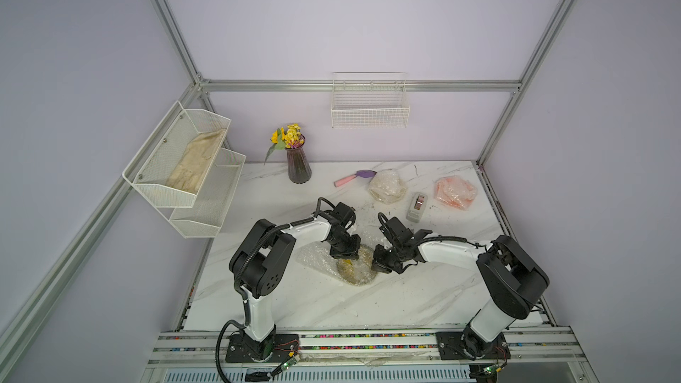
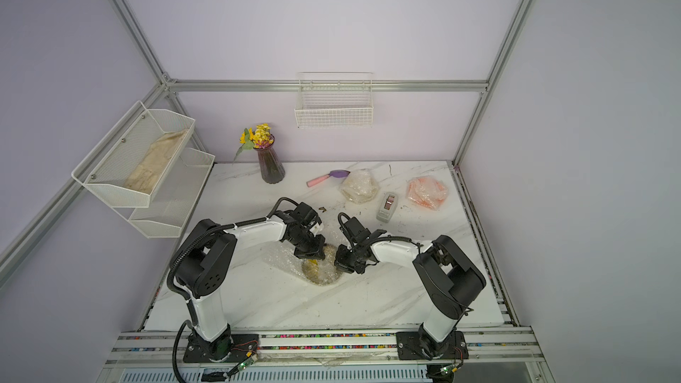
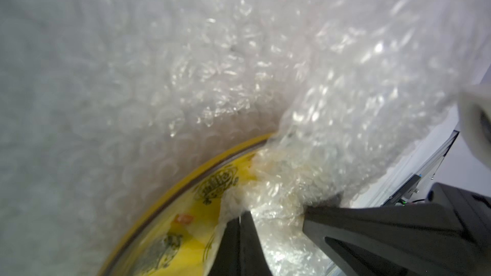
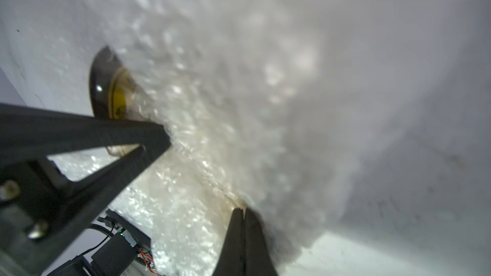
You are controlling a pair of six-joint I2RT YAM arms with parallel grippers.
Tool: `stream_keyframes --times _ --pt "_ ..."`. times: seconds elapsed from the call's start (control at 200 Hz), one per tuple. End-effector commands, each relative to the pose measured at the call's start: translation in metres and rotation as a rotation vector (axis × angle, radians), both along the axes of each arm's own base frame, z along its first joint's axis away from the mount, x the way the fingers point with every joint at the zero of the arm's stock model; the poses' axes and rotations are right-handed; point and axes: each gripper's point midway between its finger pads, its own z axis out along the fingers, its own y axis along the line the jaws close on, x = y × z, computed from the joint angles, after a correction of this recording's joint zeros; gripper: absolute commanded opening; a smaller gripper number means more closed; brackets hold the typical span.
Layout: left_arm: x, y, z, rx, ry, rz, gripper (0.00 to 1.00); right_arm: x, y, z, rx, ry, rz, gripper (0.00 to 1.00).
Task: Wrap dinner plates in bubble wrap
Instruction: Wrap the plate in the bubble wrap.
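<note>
The yellow dinner plate [image 1: 356, 275] [image 3: 186, 224] with a dark rim and ornate pattern lies near the table's middle. A sheet of bubble wrap [image 1: 315, 257] [image 3: 212, 75] lies under it and is folded over part of it. My left gripper [image 1: 347, 257] [image 3: 243, 215] is over the plate's far side, shut on a bunched fold of the wrap. My right gripper [image 1: 377, 265] [image 4: 243, 210] is at the plate's right edge, shut on the wrap's edge, which rises from the plate [image 4: 119, 99]. Two more plates sit wrapped at the back, one cream [image 1: 387, 186] and one orange [image 1: 455, 191].
A grey tape dispenser [image 1: 416, 208] stands between the two wrapped plates. A pink and purple scoop [image 1: 353, 176] and a vase of flowers [image 1: 298, 167] are at the back. White mesh shelves [image 1: 184, 163] holding a beige cloth hang at the left, and a wire basket [image 1: 370, 112] hangs on the back wall.
</note>
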Motion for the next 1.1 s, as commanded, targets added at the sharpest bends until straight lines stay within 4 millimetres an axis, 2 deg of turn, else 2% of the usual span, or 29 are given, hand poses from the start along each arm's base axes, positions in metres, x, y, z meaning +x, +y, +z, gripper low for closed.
stream_keyframes --times 0.0,0.085,0.23,0.34,0.46,0.555,0.7,0.77,0.88,0.94,1.0,1.095 --pt "-0.001 0.039 -0.026 0.218 0.033 -0.033 0.00 -0.050 -0.008 -0.020 -0.093 0.109 0.013 0.00" --pt "0.005 0.032 -0.021 0.196 0.017 -0.050 0.00 -0.058 0.010 -0.014 -0.050 0.096 0.011 0.00" --pt "0.007 0.027 -0.014 0.169 -0.005 -0.088 0.00 -0.050 0.030 0.006 0.023 0.061 0.005 0.00" --pt "0.002 0.030 -0.013 0.167 -0.009 -0.110 0.00 -0.026 0.028 0.036 -0.002 -0.057 -0.027 0.00" --pt "-0.002 0.031 -0.012 0.159 -0.013 -0.112 0.00 -0.013 0.055 0.048 0.135 -0.073 0.029 0.00" --pt "-0.001 0.030 -0.010 0.150 -0.015 -0.106 0.00 -0.012 0.065 0.035 0.161 -0.023 0.057 0.00" --pt "0.005 0.029 0.007 0.140 -0.061 -0.082 0.00 -0.008 0.042 -0.007 0.058 0.038 -0.005 0.00" --pt "0.011 0.027 0.028 0.117 -0.106 -0.060 0.02 -0.011 0.035 -0.024 0.026 0.062 -0.012 0.00" --pt "0.013 0.026 0.070 0.074 -0.163 -0.018 0.09 -0.015 0.031 -0.034 0.025 0.081 -0.049 0.00" --pt "0.006 0.026 0.087 0.042 -0.169 0.011 0.15 -0.015 0.028 -0.035 0.022 0.078 -0.062 0.00" --pt "-0.006 0.025 0.096 -0.004 -0.136 0.040 0.17 -0.014 0.029 -0.034 0.027 0.076 -0.069 0.00" --pt "-0.032 0.017 0.089 -0.063 -0.043 0.066 0.14 -0.012 0.032 -0.032 0.037 0.076 -0.073 0.00"
